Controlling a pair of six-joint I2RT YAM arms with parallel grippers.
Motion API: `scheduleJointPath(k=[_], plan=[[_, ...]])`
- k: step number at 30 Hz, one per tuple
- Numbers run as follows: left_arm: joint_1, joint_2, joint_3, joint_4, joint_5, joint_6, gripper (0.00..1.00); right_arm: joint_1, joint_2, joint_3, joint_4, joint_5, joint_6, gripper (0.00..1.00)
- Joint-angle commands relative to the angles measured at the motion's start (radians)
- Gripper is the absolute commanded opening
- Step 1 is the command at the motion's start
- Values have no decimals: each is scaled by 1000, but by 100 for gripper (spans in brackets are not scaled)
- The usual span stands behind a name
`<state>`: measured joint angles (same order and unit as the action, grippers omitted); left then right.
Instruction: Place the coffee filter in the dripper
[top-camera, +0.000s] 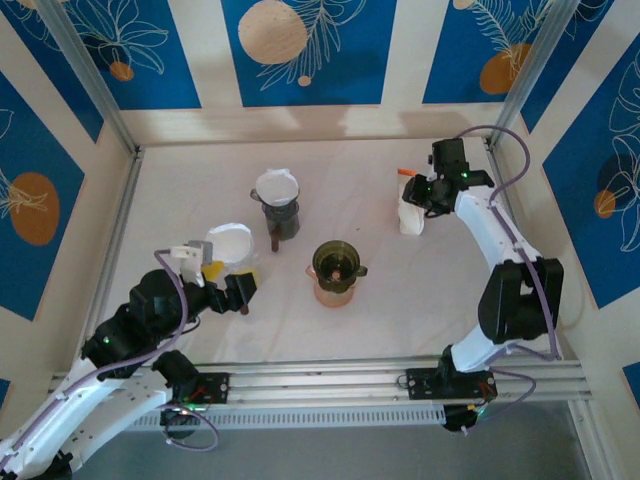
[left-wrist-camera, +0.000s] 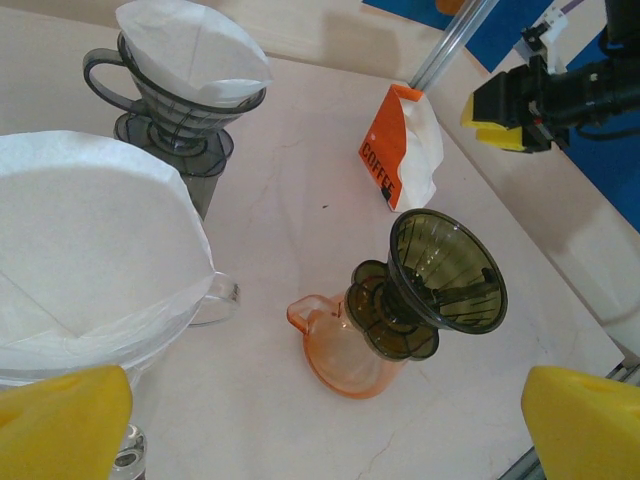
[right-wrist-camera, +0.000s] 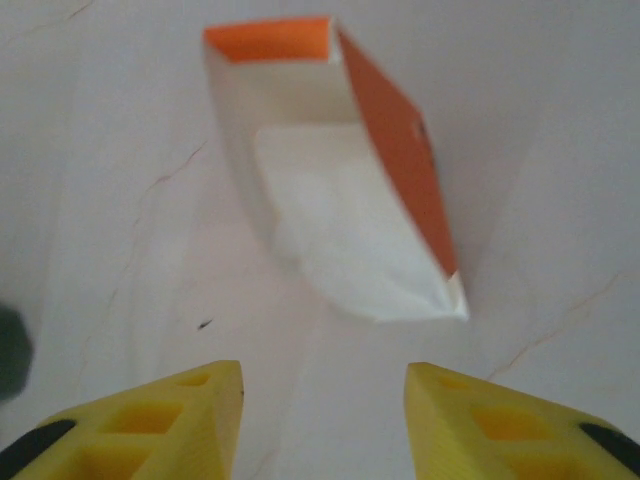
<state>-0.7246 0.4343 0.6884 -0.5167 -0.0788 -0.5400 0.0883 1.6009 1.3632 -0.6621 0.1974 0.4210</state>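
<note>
My right gripper (right-wrist-camera: 322, 395): fingers parted, empty, filter pack (right-wrist-camera: 345, 180) just ahead. My left gripper (left-wrist-camera: 325, 425): spread wide, empty, facing olive dripper (left-wrist-camera: 447, 270).

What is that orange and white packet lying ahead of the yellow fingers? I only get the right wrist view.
Observer: The left wrist view shows the word COFFEE printed on the orange side of the packet.
Operator: Where would a filter go?
Observer: Mid-table, the dark green dripper on the orange jug has no filter in it.
Operator: Are there other drippers?
Observer: Two more, each holding a white filter: the grey dripper at the back and the clear dripper beside the open left gripper.
</note>
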Motion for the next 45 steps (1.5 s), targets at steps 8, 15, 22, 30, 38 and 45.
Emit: scheduleJointPath(k=[8, 15, 22, 30, 38, 45], plan=[[10, 37, 30, -1, 5, 11, 100, 28, 143, 78, 53, 74, -174, 35], [8, 49, 22, 3, 5, 12, 100, 67, 224, 132, 29, 177, -234, 29], [9, 51, 23, 2, 2, 15, 100, 78, 251, 146, 28, 241, -275, 29], [10, 58, 23, 7, 3, 14, 100, 92, 286, 153, 32, 253, -291, 29], [10, 59, 20, 5, 5, 12, 100, 101, 321, 164, 30, 289, -284, 28], [9, 60, 19, 9, 6, 9, 100, 119, 261, 144, 66, 296, -287, 30]])
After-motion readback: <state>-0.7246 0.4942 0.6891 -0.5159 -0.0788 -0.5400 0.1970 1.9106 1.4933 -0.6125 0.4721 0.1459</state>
